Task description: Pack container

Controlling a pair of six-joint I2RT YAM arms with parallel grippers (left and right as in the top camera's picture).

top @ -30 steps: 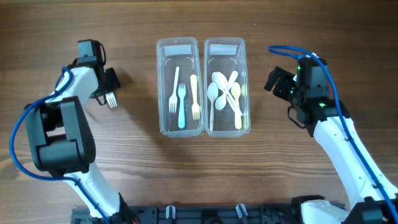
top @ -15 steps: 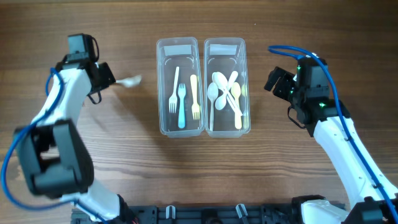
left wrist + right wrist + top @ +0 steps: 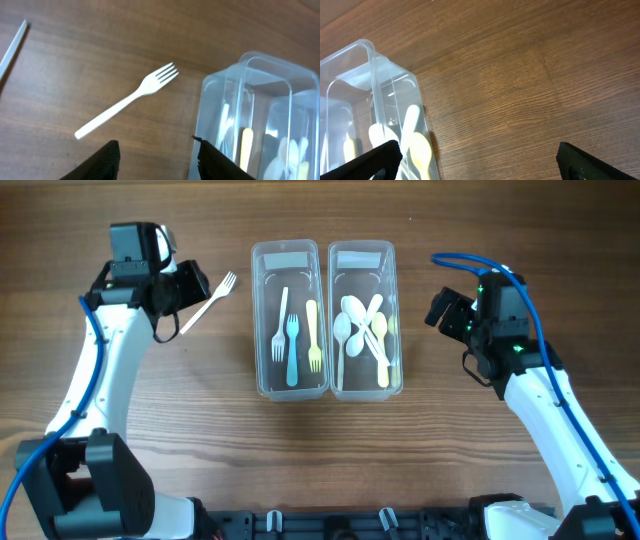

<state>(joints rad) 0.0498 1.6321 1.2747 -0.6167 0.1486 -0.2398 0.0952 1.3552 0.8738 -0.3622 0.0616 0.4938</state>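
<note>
Left of fork container [image 3: 255,320]: white fork [image 3: 127,100] flat on wood, tines angled toward container, handle away. Near handle end: left gripper [image 3: 156,145], fingers spread, nothing between. Right of container, beyond spoon bin [image 3: 362,246]: right gripper [image 3: 479,161], spread wide, empty. Likely best for packing: drop over handle's middle, pinch across narrow width, lift clear of rim, align lengthwise with forks [image 3: 292,335] already inside, release low to avoid bounce.

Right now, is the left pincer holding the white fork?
No, the white fork lies loose on the table, ahead of the left pincer, whose jaws stand apart.
</note>
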